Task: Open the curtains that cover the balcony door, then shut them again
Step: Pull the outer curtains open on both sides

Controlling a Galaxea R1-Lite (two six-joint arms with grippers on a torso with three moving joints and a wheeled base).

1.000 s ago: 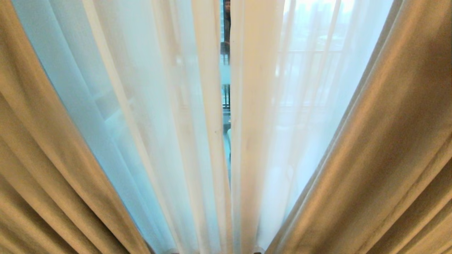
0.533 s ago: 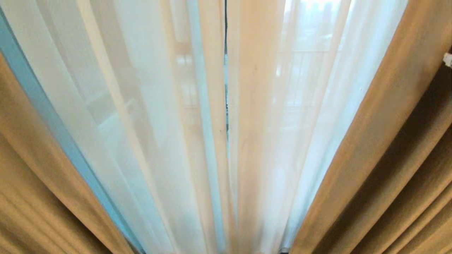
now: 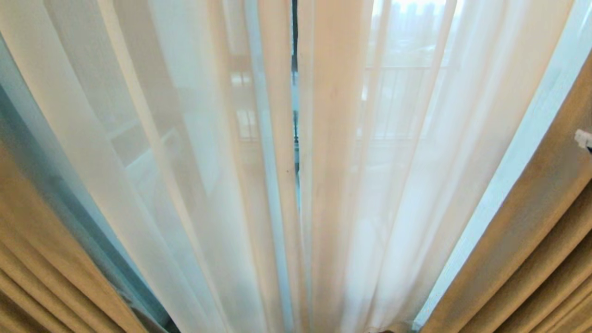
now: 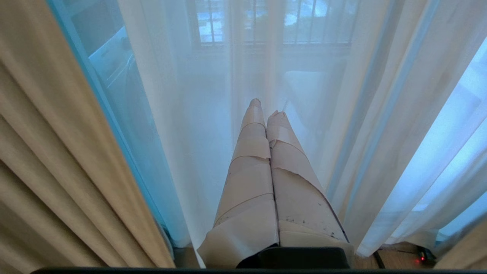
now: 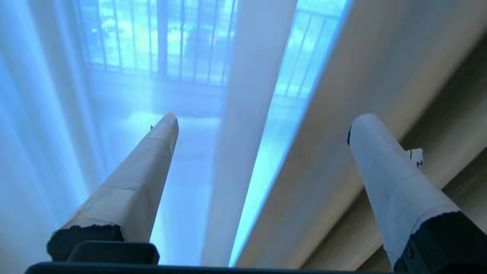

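Note:
White sheer curtains hang across the middle of the head view, with a thin dark slit between the two panels. Beige drapes stand at the left and the right. The balcony door is hidden behind the sheers. My left gripper is shut and empty. Its taped fingers point forward at a sheer, next to the left drape. My right gripper is open, with the right drape's edge and a sheer fold in front of the gap. One white fingertip shows at the head view's right edge.
Railing bars show dimly through the sheers. Below the curtain hems lies a strip of wooden floor with a dark cable and a small red light.
The beige drapes' edges stand farther out on both sides, baring more sheer. The slit between the sheers has narrowed. A white fingertip has come in at the right edge and dropped lower.

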